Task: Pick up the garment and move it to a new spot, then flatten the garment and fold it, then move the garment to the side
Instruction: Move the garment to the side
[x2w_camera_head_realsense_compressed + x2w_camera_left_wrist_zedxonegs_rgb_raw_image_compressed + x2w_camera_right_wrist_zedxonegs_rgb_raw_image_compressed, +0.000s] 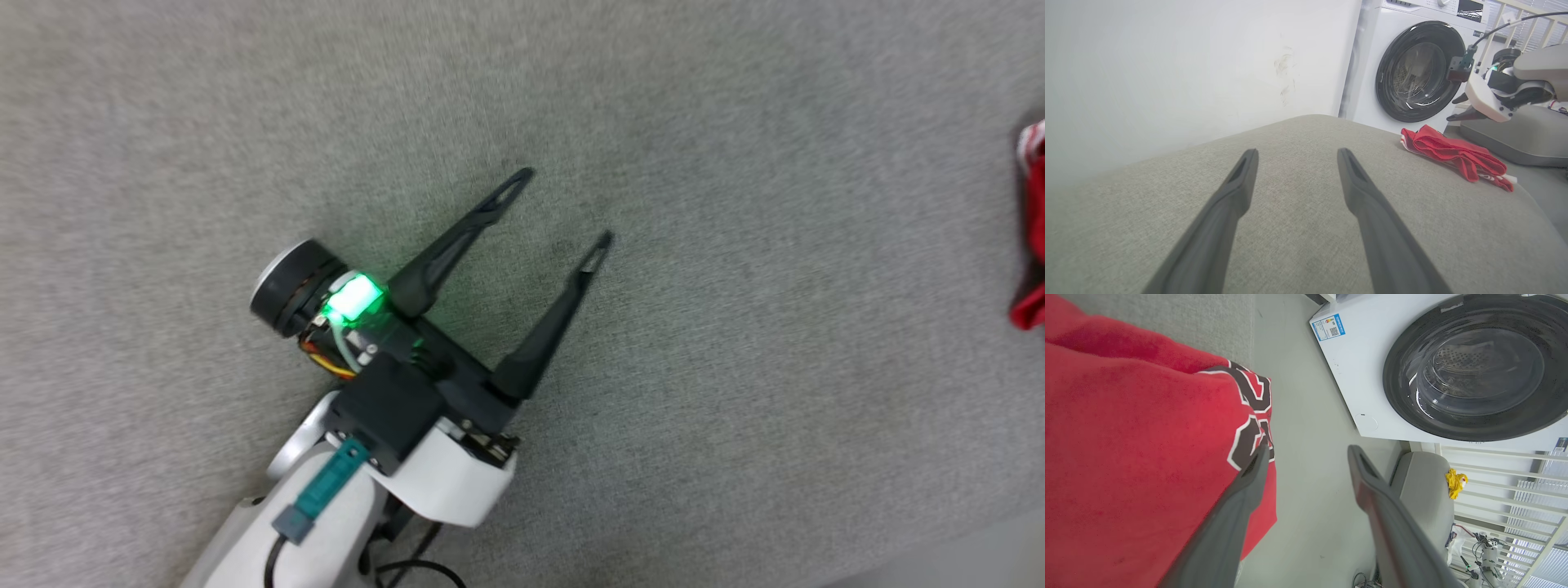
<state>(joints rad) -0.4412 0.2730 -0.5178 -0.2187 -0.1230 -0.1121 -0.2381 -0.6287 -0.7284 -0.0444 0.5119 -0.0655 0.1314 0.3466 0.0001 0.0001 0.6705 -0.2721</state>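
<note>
The garment point(1453, 153), a red jersey, lies bunched and folded near the right edge of the grey cushioned surface point(1298, 245). A sliver of it shows at the right edge of the head view point(1030, 309). My left gripper point(563, 206) hovers open over bare grey fabric, well left of the garment, with nothing between its fingers point(1297, 152). My right gripper point(1308, 451) is open just above the garment's point(1135, 457) edge. Its left finger lies over the black-and-white number print, and floor shows through the gap. From the left wrist, the right arm point(1502, 90) hangs above the garment's far end.
A white front-loading washing machine point(1412, 69) with a dark round door stands beyond the surface, beside a white wall point(1167, 61). A second grey padded seat point(1425, 486) with a yellow item point(1455, 482) sits near a white railing. Pale floor point(1306, 416) runs between.
</note>
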